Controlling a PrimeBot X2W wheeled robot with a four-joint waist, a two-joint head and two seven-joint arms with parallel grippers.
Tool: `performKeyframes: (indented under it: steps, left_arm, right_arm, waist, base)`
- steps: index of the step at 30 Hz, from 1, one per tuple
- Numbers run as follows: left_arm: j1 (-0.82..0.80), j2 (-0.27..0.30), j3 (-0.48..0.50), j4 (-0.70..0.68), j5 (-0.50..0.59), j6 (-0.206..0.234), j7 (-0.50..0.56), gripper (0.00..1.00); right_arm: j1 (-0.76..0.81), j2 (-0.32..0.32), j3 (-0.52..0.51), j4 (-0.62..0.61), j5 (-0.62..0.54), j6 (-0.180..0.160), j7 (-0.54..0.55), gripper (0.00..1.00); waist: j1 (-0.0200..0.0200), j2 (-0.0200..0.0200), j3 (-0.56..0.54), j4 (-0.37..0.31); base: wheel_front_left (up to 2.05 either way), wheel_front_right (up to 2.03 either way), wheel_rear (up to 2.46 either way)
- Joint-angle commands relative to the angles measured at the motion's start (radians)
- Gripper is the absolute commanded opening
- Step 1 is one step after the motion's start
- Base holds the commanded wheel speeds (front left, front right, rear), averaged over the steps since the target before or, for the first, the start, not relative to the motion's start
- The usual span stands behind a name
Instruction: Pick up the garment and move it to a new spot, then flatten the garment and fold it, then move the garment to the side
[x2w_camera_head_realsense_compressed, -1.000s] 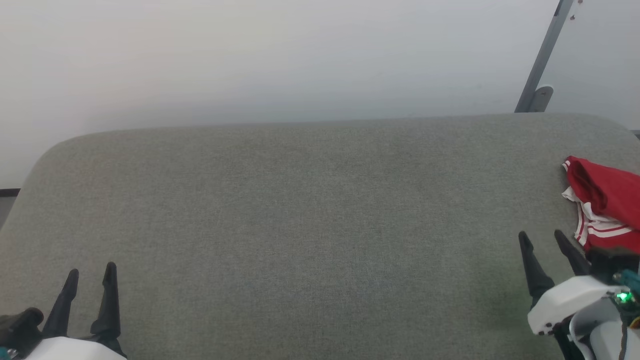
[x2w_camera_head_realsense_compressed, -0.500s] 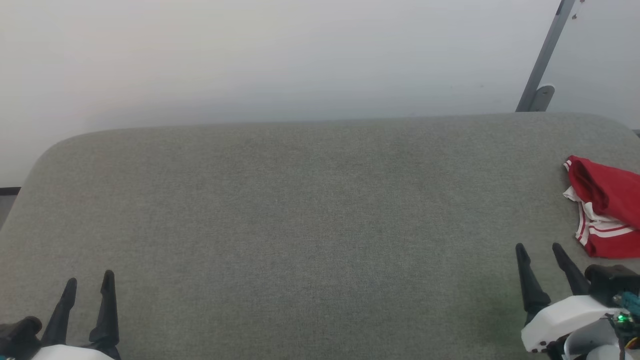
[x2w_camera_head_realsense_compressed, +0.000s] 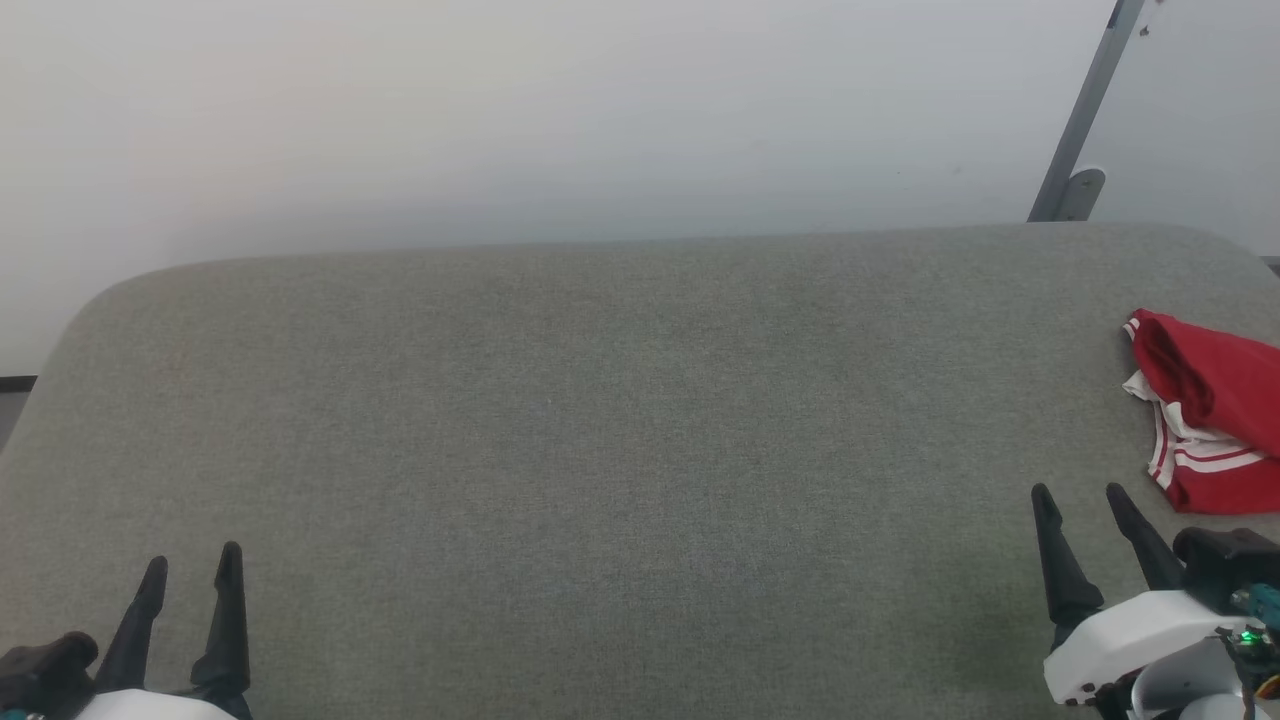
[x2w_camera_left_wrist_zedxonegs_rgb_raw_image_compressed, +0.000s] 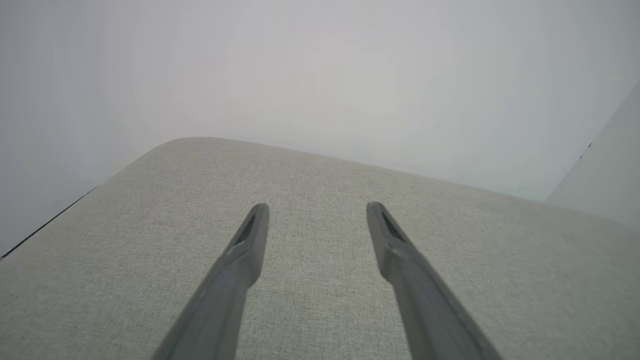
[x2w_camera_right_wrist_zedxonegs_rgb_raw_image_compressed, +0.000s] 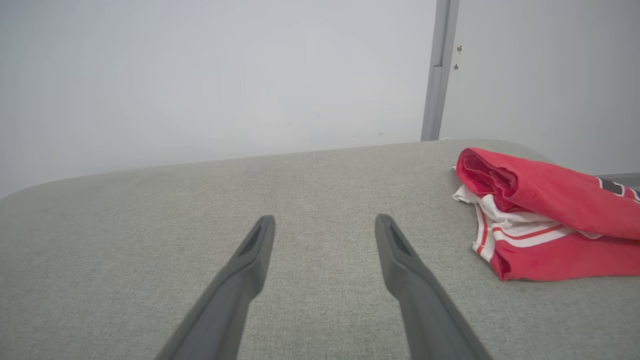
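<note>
My right gripper (x2w_camera_head_realsense_compressed: 1078, 492) hangs over the grey padded table's (x2w_camera_head_realsense_compressed: 620, 420) front right corner, its fingers moderately parted and empty. My left gripper (x2w_camera_head_realsense_compressed: 195, 556), equally parted and empty, is at the front left. The red jersey (x2w_camera_head_realsense_compressed: 1210, 400) lies folded at the right edge, just ahead-right of my right fingers and stretching rightward.

Left gripper (x2w_camera_head_realsense_compressed: 193, 560): two long black fingers (x2w_camera_head_realsense_compressed: 226, 620), tapering to narrow tips; white housing (x2w_camera_head_realsense_compressed: 140, 706) at base, black knob (x2w_camera_head_realsense_compressed: 45, 662) beside. Right gripper (x2w_camera_head_realsense_compressed: 1078, 492): same fingers, glossy white wrist shell (x2w_camera_head_realsense_compressed: 1125, 628) w/ small dark dots along lower edge, black block (x2w_camera_head_realsense_compressed: 1225, 555), teal part (x2w_camera_head_realsense_compressed: 1262, 603), lit green LED (x2w_camera_head_realsense_compressed: 1245, 636). Seen close in wrist views: dark grey, narrow slot on inner face nr each tip.
</note>
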Motion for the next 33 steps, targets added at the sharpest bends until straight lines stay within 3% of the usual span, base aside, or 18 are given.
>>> performKeyframes:
  steps: [1,5,6,11,33]
  left_arm:
    - [0.003,-0.002,-0.001,-0.005,0.02,-0.002,-0.004,1.0]
    - [0.001,-0.009,0.01,-0.008,0.037,-0.002,-0.004,1.0]
    - [0.0,-0.007,0.009,-0.006,0.035,0.0,0.0,0.0]
    - [0.014,-0.047,-0.003,0.035,0.026,0.0,0.007,0.0]
    - [-0.04,-0.101,-0.001,0.02,-0.273,-0.001,0.107,0.0]
  right_arm:
    - [0.011,0.003,-0.001,-0.008,-0.005,0.0,0.002,1.0]
    - [0.015,0.005,-0.008,-0.017,-0.009,0.0,0.01,1.0]
    - [0.005,0.005,-0.006,-0.013,-0.002,0.0,0.008,0.0]
    - [0.031,0.023,-0.004,0.027,0.008,0.0,0.011,0.0]
    - [0.003,0.049,-0.018,0.008,0.359,0.0,0.078,0.0]
  waist:
    - [0.0,0.0,0.0,0.001]
    - [0.0,0.0,0.001,0.001]
    - [0.0001,0.0,0.001,0.001]
    - [0.0,0.0,0.001,0.001]
    - [0.0,0.0,0.006,0.003]
  base:
    - [0.0,0.0,0.0]
    - [0.0,0.0,0.0]
    - [0.0,0.0,0.0]
    - [0.0,0.0,0.0]
    - [0.0,0.0,0.0]
